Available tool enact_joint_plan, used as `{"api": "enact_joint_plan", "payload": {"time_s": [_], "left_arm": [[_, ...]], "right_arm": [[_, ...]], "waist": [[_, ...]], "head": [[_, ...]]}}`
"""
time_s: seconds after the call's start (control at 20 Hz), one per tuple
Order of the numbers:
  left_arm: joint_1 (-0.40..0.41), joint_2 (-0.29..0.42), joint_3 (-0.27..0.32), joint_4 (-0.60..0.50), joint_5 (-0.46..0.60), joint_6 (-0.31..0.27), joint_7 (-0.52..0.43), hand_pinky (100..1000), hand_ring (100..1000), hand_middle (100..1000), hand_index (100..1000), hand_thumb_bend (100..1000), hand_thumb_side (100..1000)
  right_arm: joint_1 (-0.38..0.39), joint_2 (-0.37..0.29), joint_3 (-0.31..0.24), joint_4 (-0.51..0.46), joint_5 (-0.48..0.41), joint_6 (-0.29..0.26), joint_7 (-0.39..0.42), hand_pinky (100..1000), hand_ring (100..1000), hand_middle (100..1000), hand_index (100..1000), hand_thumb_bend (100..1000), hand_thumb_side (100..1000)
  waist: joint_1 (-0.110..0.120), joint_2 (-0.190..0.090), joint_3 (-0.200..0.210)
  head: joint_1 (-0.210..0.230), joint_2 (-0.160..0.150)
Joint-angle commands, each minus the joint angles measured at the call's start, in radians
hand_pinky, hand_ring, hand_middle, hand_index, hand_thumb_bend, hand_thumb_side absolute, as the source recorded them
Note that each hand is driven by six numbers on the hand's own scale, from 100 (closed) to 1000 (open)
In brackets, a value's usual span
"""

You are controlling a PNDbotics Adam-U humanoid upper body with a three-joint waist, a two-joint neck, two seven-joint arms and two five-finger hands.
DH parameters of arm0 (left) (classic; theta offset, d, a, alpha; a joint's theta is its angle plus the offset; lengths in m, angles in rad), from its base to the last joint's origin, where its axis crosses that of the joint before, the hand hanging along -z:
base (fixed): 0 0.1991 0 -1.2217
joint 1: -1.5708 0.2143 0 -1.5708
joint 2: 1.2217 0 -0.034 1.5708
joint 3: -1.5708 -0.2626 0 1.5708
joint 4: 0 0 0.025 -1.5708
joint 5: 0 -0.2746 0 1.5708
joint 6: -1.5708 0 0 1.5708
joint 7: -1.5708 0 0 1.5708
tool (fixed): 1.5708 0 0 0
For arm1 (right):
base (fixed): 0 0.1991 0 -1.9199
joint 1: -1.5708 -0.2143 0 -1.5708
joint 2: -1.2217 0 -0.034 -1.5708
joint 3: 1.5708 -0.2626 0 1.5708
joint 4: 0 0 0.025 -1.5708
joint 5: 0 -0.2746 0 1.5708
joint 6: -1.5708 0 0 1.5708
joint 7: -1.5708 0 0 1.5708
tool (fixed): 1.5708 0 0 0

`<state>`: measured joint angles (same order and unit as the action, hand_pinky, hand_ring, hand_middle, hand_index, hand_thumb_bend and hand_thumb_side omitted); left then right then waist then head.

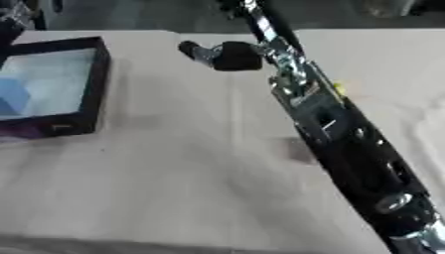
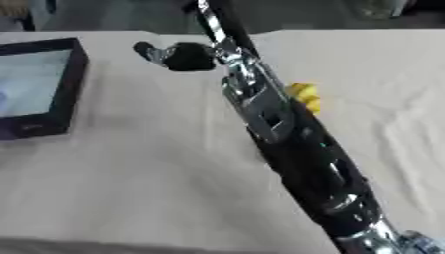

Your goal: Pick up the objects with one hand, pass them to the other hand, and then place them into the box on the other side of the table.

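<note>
- A small yellow object [image 2: 304,97] lies on the table, just to the right of the robot's arm and partly hidden behind it; only a lumpy yellow shape shows, best in the right eye view, and in the left eye view only a sliver of it peeks out.
- It sits on the right half of the table, well apart from the box.
- The right arm [image 1: 347,144] comes in from the lower right corner and stretches diagonally up toward the far middle of the table, black with silver joints.
- The right hand [image 1: 228,54] is at the end of that arm, near the far edge of the table, past the yellow object and to its left.
- The hand looks like a dark bunched shape with one part sticking out to the left; whether its fingers are curled or straight cannot be told, and nothing can be seen in it.
- The box [image 1: 97,84] stands at the left side of the table, dark-walled, with a pale bottom; something blue lies inside at its left edge.
- The table [image 1: 174,188] is covered with a beige cloth, creased at the right.
</note>
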<state>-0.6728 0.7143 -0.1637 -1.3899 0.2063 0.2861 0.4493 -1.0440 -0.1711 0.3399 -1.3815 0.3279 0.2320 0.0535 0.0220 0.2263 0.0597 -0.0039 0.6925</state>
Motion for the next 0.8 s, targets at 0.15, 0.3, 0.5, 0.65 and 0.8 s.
{"api": "enact_joint_plan", "payload": {"time_s": [0.15, 0.3, 0.5, 0.65, 0.8], "left_arm": [[0.015, 0.008, 0.024, -0.071, 0.065, -0.013, 0.035, 626, 676, 661, 806, 561, 631], [0.025, 0.010, 0.022, -0.076, 0.080, 0.004, 0.034, 629, 681, 666, 807, 567, 624], [0.031, 0.015, 0.025, -0.075, 0.083, 0.009, 0.035, 632, 684, 668, 808, 571, 621], [0.031, 0.022, 0.028, -0.080, 0.079, 0.008, 0.035, 634, 685, 670, 809, 570, 618], [0.035, 0.027, 0.034, -0.082, 0.077, 0.008, 0.038, 634, 686, 670, 808, 570, 618]], "right_arm": [[-0.079, -0.105, -0.005, -0.004, -0.011, -0.008, 0.216, 853, 820, 848, 852, 628, 361], [-0.117, -0.143, 0.000, 0.033, 0.000, -0.058, 0.348, 858, 832, 856, 855, 627, 365], [-0.155, -0.192, 0.002, 0.077, -0.018, -0.099, 0.468, 864, 844, 867, 861, 627, 366], [-0.159, -0.238, 0.012, 0.094, -0.040, -0.112, 0.534, 866, 852, 874, 864, 629, 362], [-0.150, -0.297, 0.025, 0.084, -0.068, -0.117, 0.583, 867, 855, 877, 865, 633, 362]], "waist": [[-0.016, -0.041, -0.005], [-0.020, -0.045, -0.009], [-0.025, -0.050, -0.014], [-0.028, -0.053, -0.017], [-0.032, -0.055, -0.022]], "head": [[0.001, 0.025], [0.003, 0.030], [0.002, 0.030], [0.000, 0.030], [0.003, 0.027]]}}
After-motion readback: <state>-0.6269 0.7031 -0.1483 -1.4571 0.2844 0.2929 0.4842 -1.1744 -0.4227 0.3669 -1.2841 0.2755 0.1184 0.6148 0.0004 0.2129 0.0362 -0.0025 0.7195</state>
